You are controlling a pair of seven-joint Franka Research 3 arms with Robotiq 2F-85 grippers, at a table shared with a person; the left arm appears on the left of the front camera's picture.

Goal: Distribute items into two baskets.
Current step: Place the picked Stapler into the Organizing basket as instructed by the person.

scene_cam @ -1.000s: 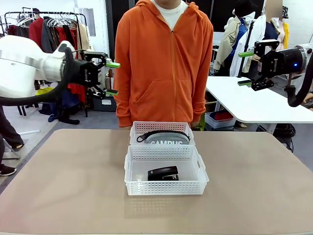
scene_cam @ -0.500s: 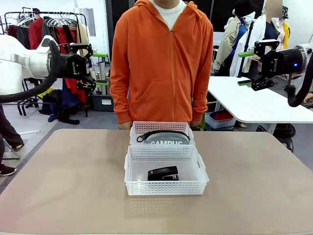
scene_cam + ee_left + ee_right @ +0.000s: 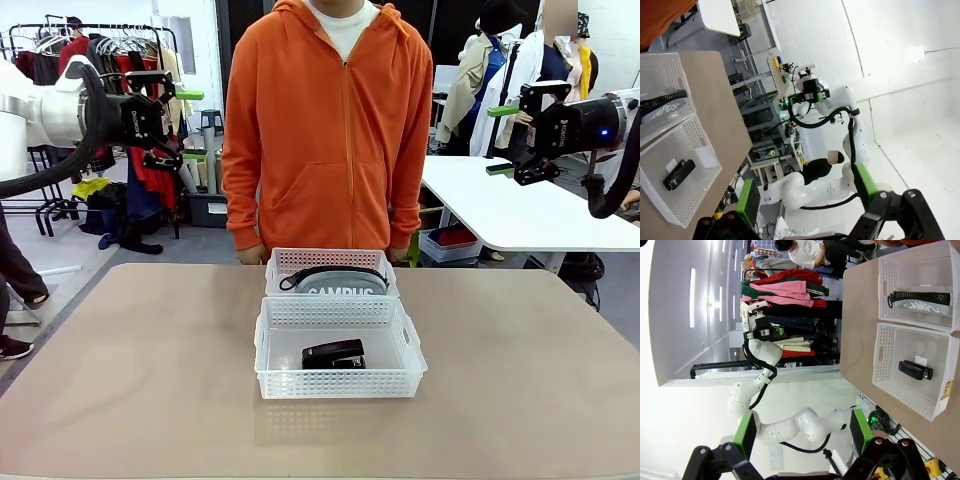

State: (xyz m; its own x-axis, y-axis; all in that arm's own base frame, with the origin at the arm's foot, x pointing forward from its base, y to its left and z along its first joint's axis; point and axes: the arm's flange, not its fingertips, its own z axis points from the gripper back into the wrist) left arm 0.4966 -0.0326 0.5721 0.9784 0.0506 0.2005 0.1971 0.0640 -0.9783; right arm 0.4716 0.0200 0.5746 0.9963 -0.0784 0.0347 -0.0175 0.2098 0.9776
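Two white lattice baskets stand end to end at the table's middle. A black stapler lies in the near basket. In the far basket lies the grey "CAMPUS" pencil case. My left gripper hangs open and empty, high at the far left. High at the far right, my right gripper is also open and empty. The left wrist view has the left gripper far above the stapler and pencil case. The right gripper points nearly level, with the stapler and pencil case off at the side of its view.
A person in an orange hoodie stands at the table's far edge, right behind the far basket. The tan tabletop spreads wide on both sides of the baskets. A white table stands off to the back right.
My left gripper has drawn back to the left and a little upward, away from the person. The right arm, the baskets and both items have stayed put.
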